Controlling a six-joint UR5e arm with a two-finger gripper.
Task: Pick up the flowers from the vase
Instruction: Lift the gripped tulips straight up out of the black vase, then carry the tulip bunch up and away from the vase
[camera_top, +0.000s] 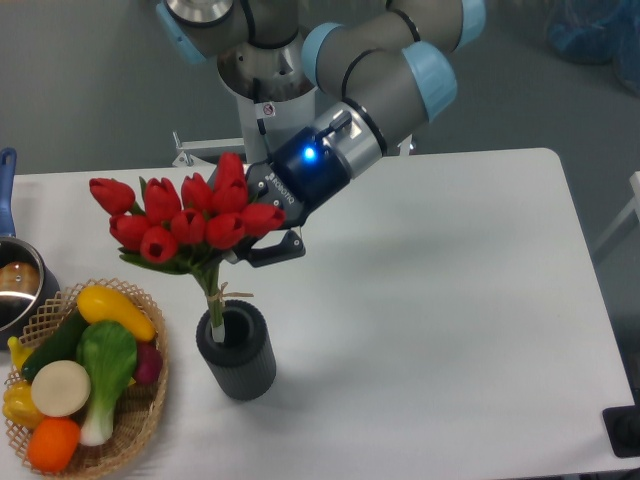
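A: Any legible markings?
B: White lettering on the end effector (262, 232) body, reading "ROBOTIQ".
A: End effector state?
B: Clamped on the flowers (185, 220), at the right side of the bunch.
A: Flower position?
B: Blooms just left of the end effector; stem ends dip into the vase (236, 351) below it, on the table (450, 300).

Matt ribbed vase (236, 354), glossy plastic-looking flowers (185, 222), woven wicker basket (140, 418), smooth white table (450, 330)
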